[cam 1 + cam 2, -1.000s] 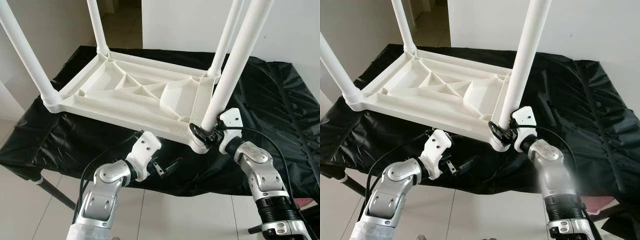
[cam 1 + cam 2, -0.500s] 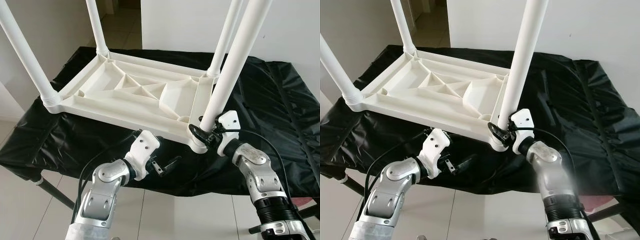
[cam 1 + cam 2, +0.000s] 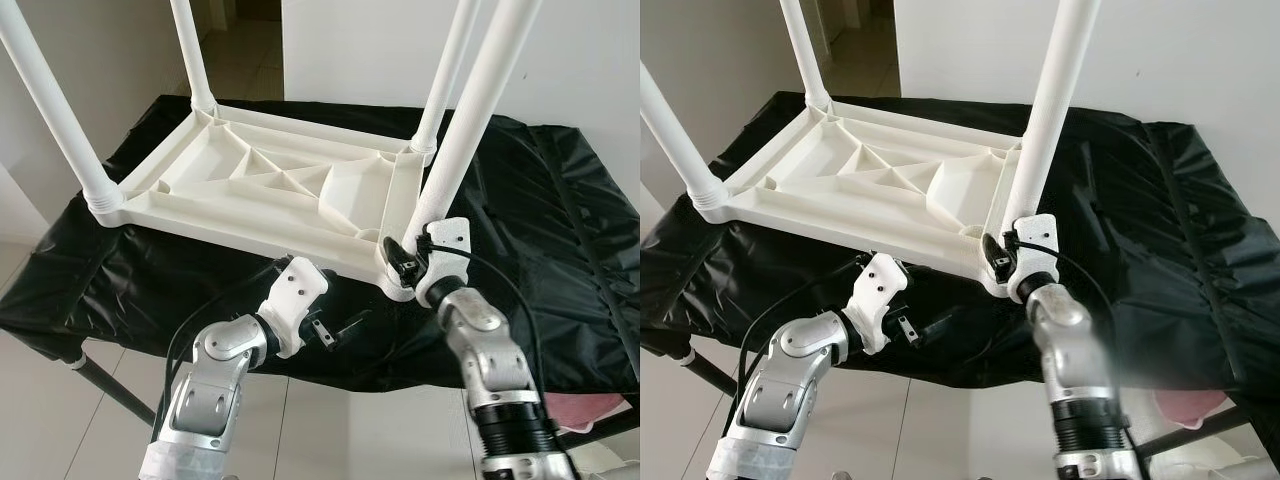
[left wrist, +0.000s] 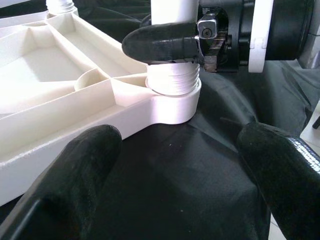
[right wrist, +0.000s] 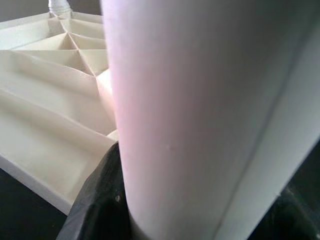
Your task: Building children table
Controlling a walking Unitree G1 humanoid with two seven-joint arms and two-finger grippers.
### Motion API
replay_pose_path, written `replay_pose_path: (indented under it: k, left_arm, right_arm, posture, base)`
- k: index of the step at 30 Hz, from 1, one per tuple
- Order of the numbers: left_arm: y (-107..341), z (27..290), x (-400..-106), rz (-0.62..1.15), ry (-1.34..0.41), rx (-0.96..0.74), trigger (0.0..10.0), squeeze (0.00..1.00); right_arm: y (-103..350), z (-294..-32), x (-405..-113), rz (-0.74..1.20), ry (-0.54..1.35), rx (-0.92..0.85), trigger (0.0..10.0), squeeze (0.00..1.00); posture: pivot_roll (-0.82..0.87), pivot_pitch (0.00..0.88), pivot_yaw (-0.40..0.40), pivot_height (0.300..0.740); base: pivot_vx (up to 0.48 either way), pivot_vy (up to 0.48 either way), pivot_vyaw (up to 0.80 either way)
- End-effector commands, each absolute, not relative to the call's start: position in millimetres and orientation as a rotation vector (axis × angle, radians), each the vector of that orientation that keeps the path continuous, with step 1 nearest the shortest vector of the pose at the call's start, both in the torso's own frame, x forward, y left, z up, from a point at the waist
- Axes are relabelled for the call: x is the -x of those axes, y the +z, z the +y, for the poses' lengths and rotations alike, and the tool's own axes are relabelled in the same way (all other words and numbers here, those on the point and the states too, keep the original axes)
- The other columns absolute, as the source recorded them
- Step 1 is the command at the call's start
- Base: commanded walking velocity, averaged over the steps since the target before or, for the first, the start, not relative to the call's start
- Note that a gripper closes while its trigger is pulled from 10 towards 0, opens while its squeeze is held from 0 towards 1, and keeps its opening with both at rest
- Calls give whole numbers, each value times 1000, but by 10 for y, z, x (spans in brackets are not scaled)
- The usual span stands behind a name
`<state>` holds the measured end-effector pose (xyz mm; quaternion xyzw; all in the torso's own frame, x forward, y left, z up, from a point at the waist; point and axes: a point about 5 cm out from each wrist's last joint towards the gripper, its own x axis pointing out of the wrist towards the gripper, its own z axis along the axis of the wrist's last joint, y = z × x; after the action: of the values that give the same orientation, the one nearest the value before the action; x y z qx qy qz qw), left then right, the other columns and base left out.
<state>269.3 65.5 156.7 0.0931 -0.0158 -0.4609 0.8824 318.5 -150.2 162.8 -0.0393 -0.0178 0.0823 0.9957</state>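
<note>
The right gripper [image 3: 408,258] clamped the near-right leg [image 3: 468,130] just above its threaded socket. The left gripper [image 3: 338,331] hung open below the overturned white table top [image 3: 270,190], near that corner. The black cloth [image 3: 560,220] lay bare rightward. No writing was legible.

I see the white plastic children's tabletop [image 3: 270,195] lying upside down, ribbed underside up, on the black cloth-covered table [image 3: 560,220], four white tubular legs [image 3: 470,120] standing in its corner sockets.
</note>
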Motion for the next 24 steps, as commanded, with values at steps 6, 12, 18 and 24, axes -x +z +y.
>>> replay_pose_path:
  k: [6, 12, 18, 24]
  left_arm:
    - [1511, 738, -2755, -15, -756, -170, 10000, 0]
    - [1488, 767, -2746, -10, -748, -171, 10000, 0]
    - [1503, 770, -2760, -18, -750, -183, 10000, 0]
    - [1523, 789, -2774, -23, -734, -176, 10000, 0]
  right_arm:
    - [1451, -1433, -3013, 29, -148, -26, 10000, 0]
    - [1500, -1288, -2975, 21, -101, -77, 10000, 0]
    - [1524, -1308, -2977, 18, -114, -68, 10000, 0]
    - [1553, -1277, -2955, -13, -87, -81, 10000, 1000]
  posture:
    - [-19, 69, -29, 740]
    - [-30, 62, -28, 740]
    - [-29, 60, -30, 740]
    - [-24, 59, -31, 740]
  base:
    - [0, 0, 0]
    - [0, 0, 0]
    - [0, 0, 0]
    - [0, 0, 0]
